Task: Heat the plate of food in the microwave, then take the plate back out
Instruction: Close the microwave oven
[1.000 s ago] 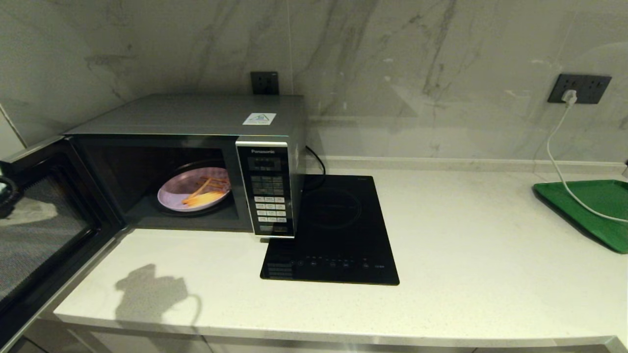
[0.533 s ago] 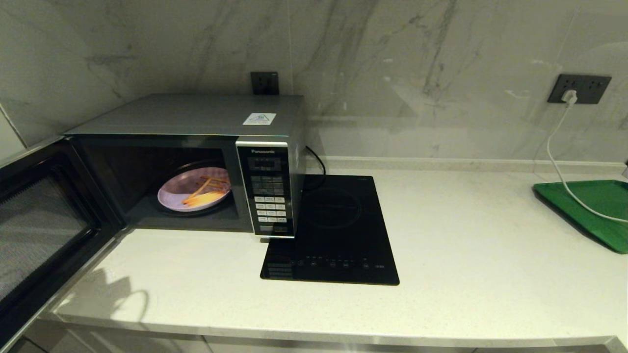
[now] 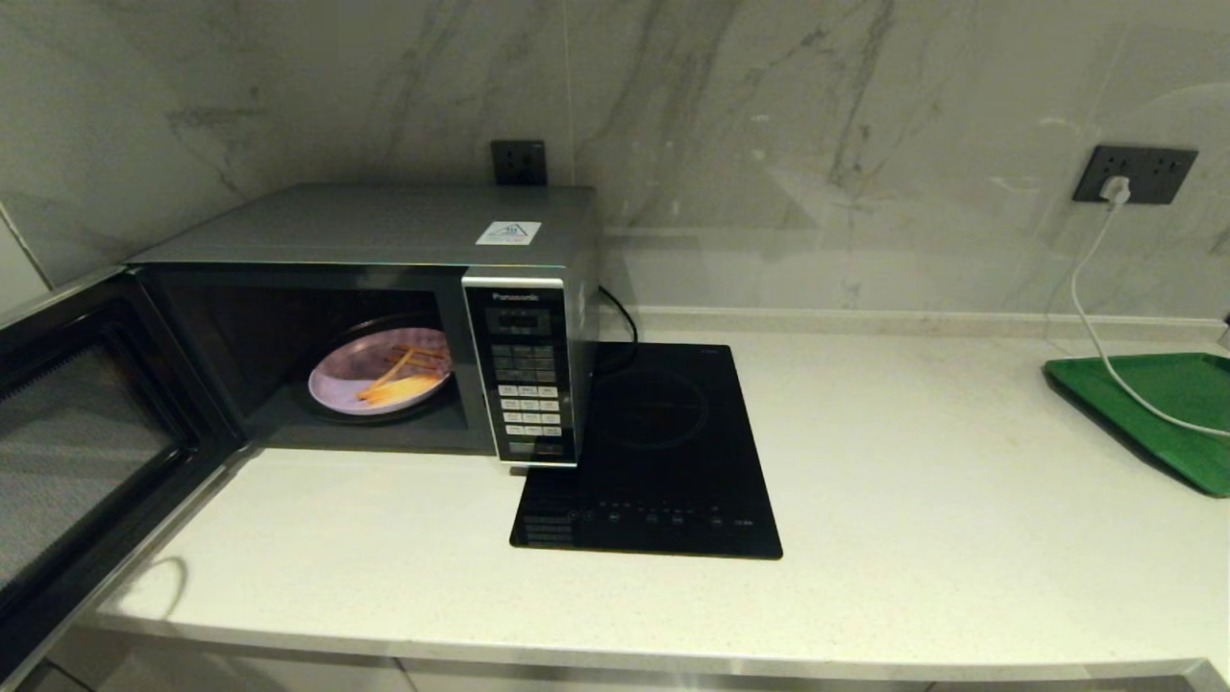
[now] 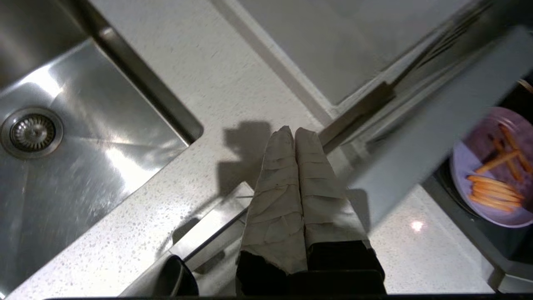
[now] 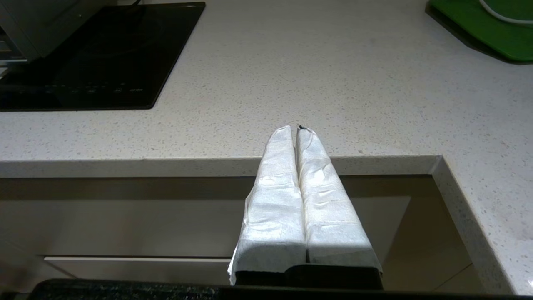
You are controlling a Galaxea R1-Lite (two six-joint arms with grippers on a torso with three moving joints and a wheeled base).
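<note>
Head view: dim, greenish, evenly lit from above; the marble wall (image 3: 769, 144) carries soft pale reflections at upper right. Straight edges bow toward the frame corners. A faint ring-shaped shadow lies on the table (image 3: 913, 481) at lower left. Left wrist view: the microwave (image 4: 416, 137) door edge is motion-smeared at right; the sink (image 4: 62, 146) shows bright glare streaks; a hard shadow falls at centre. Right wrist view: sharp, brighter, its fingers (image 5: 275, 200) overexposed white.
</note>
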